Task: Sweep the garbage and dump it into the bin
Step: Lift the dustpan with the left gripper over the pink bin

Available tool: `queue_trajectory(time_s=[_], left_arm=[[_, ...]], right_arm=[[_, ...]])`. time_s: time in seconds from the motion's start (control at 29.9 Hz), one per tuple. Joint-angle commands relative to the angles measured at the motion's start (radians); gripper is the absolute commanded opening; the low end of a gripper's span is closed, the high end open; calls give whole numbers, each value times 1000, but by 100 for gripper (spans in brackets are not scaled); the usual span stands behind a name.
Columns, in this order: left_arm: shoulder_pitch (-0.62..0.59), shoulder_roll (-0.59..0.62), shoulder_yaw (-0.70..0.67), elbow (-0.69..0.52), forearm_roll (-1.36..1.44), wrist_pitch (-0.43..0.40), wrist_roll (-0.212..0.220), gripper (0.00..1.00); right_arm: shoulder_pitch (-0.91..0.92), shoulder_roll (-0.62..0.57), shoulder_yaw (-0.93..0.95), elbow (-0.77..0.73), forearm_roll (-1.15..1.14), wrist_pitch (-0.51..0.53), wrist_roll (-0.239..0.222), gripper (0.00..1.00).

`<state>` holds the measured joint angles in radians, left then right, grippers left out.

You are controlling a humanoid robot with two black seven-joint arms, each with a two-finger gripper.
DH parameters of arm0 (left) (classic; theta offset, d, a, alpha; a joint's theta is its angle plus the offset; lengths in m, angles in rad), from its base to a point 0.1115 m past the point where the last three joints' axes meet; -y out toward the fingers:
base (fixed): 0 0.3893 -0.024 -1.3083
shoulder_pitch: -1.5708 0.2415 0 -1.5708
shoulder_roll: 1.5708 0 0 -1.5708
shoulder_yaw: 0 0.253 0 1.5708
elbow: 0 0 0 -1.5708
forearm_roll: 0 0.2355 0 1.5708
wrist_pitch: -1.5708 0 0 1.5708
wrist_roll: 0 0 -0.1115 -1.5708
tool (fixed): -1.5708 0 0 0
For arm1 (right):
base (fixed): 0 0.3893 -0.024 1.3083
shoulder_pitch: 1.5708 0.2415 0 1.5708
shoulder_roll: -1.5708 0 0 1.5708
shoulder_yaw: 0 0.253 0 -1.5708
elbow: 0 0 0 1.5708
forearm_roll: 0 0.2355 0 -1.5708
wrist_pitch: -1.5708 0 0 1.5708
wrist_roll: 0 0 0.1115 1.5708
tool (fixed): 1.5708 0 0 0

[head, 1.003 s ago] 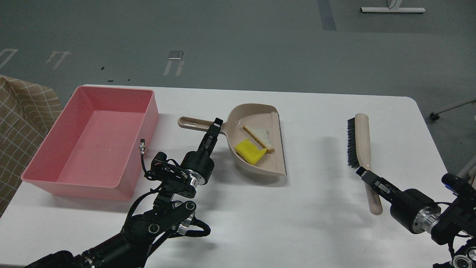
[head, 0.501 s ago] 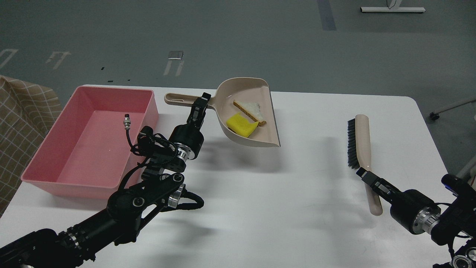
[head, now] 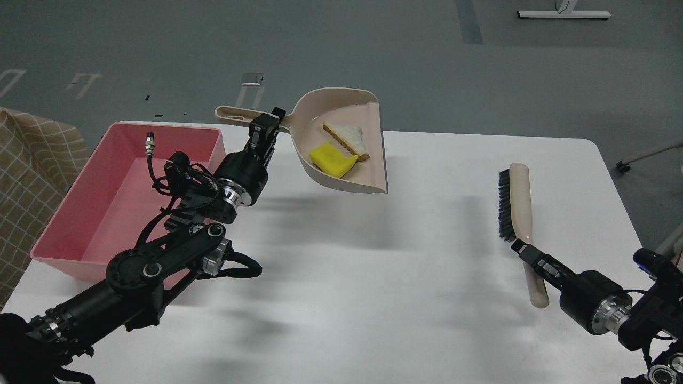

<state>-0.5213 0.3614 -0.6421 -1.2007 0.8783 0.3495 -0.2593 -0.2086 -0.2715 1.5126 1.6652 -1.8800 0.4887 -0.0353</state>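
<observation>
My left gripper (head: 267, 125) is shut on the handle of the beige dustpan (head: 368, 160) and holds it in the air above the table's far edge. In the pan lie the yellow sponge chunk (head: 332, 159) and the triangular white bread slice (head: 348, 137). The pink bin (head: 125, 200) stands at the left of the table, empty, left of and below the pan. My right gripper (head: 525, 255) is at the lower right, holding the handle of the brush (head: 516, 205) just above the table.
The white table (head: 373, 277) carries the bin. A tan checked cloth (head: 32, 170) hangs off the left edge. Grey floor lies beyond the far edge.
My left arm has lifted the dustpan with both pieces off the table, up and to the left toward the bin. The right arm and brush have not moved.
</observation>
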Motion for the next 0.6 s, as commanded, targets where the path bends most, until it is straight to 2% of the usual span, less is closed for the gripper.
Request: queue_trajectory(time_s=[0.0, 0.17, 0.3, 0.37, 0.57], left_arm=[[4, 53, -7, -7, -4, -41, -3, 10], [11, 135, -46, -23, -25, -147, -14, 10], [17, 166, -85, -23, -25, -194, -14, 10], [20, 189, -108, -23, -25, -236, -27, 10], [46, 225, -143, -23, -25, -288, -41, 10]], right_arm=[[-2, -2, 0, -2, -1, 0, 0, 21], [-2, -2, 0, -5, -1, 0, 0, 21], [0, -2, 0, -5, -1, 0, 0, 21], [0, -2, 0, -4, -1, 0, 0, 21], [0, -3, 0, -4, -1, 0, 0, 21]])
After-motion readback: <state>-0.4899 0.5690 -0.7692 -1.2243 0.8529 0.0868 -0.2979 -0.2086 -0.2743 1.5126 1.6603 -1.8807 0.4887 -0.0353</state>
